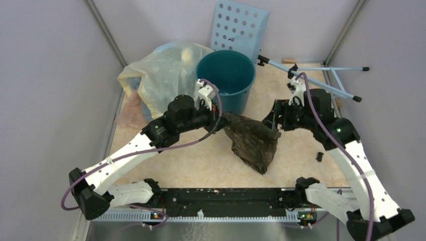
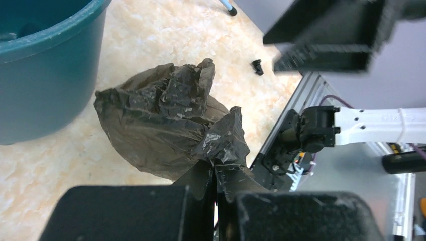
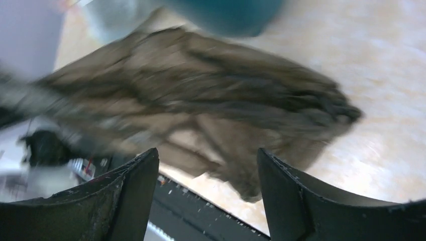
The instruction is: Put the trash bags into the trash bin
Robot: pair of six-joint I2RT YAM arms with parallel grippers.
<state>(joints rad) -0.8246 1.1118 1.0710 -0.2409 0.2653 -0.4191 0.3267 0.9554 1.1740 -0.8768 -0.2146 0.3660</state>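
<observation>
The trash bag (image 1: 253, 143), dark, thin and crinkled, hangs between the two arms with its lower end near the table. My left gripper (image 1: 221, 118) is shut on its upper left corner; in the left wrist view the jaws (image 2: 216, 163) pinch a fold of the bag (image 2: 161, 120). My right gripper (image 1: 270, 120) stands open beside the bag's upper right corner. In the right wrist view its gripper (image 3: 207, 155) is wide open with nothing between the fingers, and the blurred bag (image 3: 201, 110) lies just beyond. The teal trash bin (image 1: 236, 100) stands upright right behind the left gripper.
A large pale yellowish stuffed bag (image 1: 161, 75) leans left of the bin. A light blue perforated panel (image 1: 238, 27) stands behind it. A thin blue-rod stand (image 1: 321, 75) lies at the back right. A small black piece (image 1: 320, 156) rests on the table near the right arm.
</observation>
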